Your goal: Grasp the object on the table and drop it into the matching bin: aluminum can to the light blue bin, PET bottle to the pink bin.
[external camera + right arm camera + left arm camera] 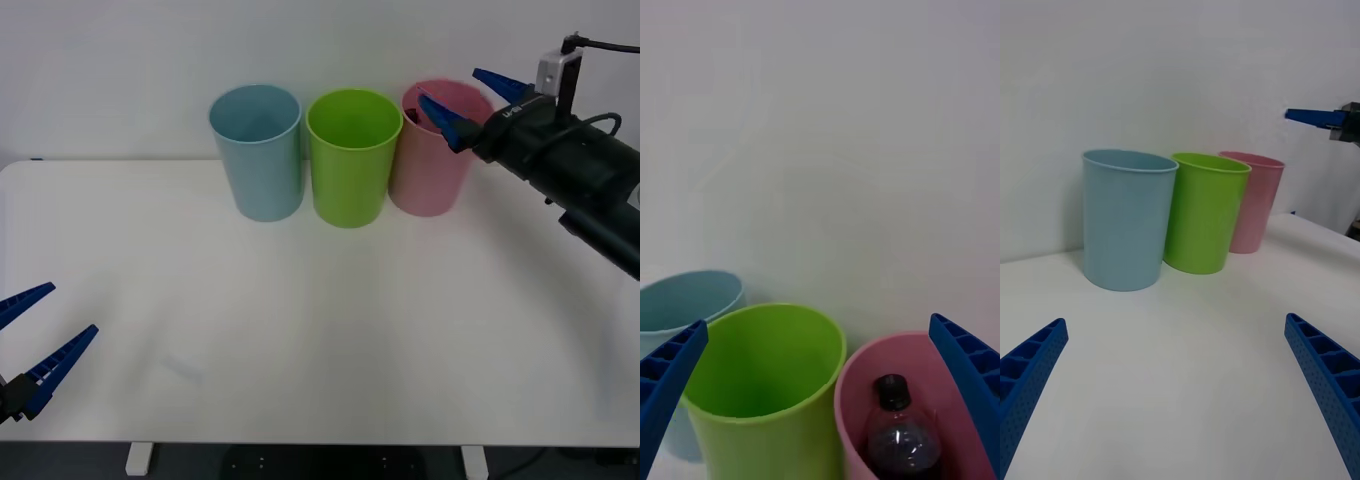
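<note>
PET bottle (899,435) sits inside the pink bin (428,175), cap up. Right gripper (470,102) hovers over that bin's rim, at 1 o'clock on the table (320,330), fingers spread and empty. Left gripper (30,345) parked at 8 o'clock, fingers apart. Risk: on retreat a finger could clip the rim and topple the bin (lime green bin (352,160) stands touching it).
</note>
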